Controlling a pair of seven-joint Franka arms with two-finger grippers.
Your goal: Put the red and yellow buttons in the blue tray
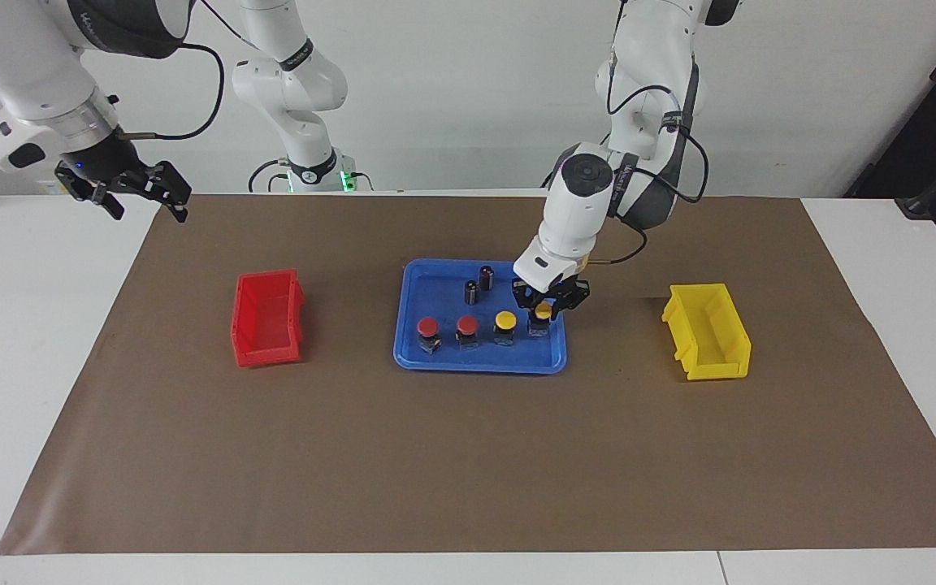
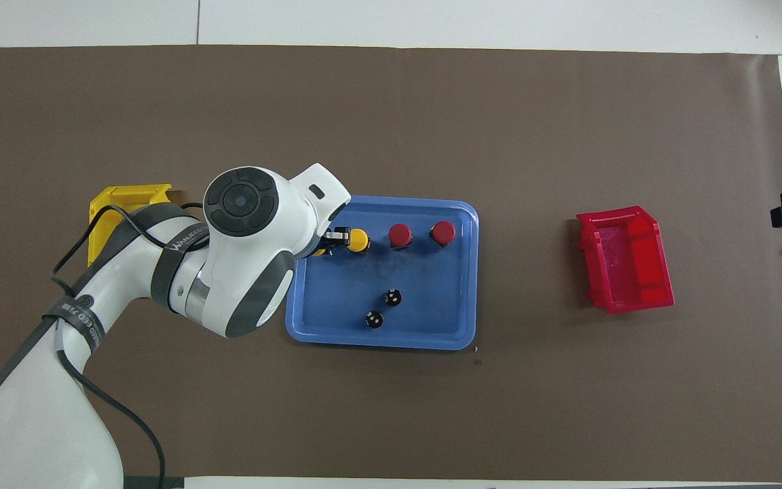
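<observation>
The left claw (image 1: 547, 312) pinches the last yellow button (image 1: 542, 317) inside the blue tray (image 1: 435, 361); next it should let go and lift, while the right claw (image 1: 136, 191) waits spread.

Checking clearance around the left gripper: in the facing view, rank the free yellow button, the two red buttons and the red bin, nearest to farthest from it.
Left gripper is over the blue tray, at a yellow button.
1. Free yellow button, beside it in the row.
2. Red button, next along.
3. Red button, at the row's end.
4. Red bin, off the tray, toward the right arm's end.
</observation>
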